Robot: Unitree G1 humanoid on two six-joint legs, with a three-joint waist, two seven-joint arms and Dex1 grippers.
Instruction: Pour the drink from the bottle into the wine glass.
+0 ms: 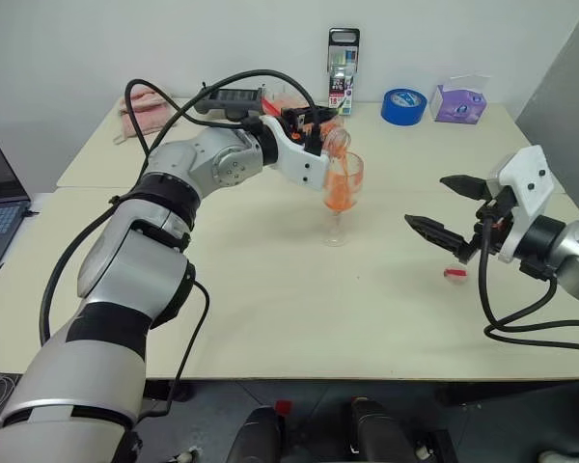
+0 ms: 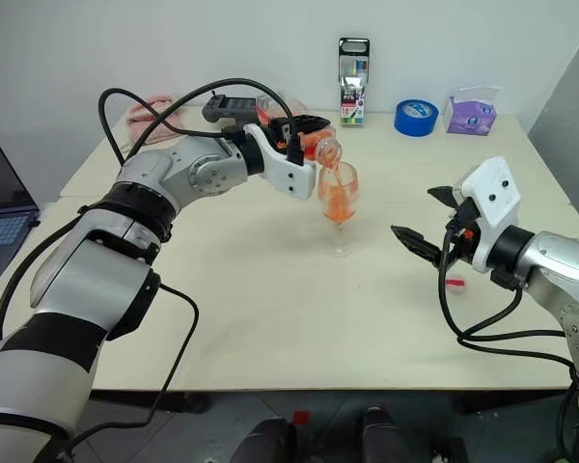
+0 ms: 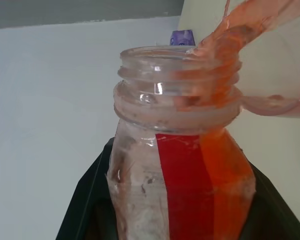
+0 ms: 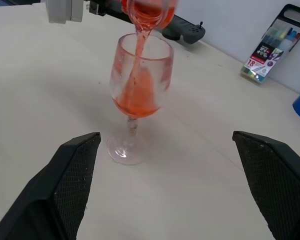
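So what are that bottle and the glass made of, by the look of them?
The bottle looks like clear plastic: its thin wall is cloudy and scuffed, with moulded screw threads at the neck. The glass seems real glass, clear and glossy on a thin stem, though clear plastic can't be ruled out.

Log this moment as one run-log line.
step: pouring | left gripper: shut on bottle, tipped over wine glass | drink: streaming into bowl | right gripper: open, empty, beside glass
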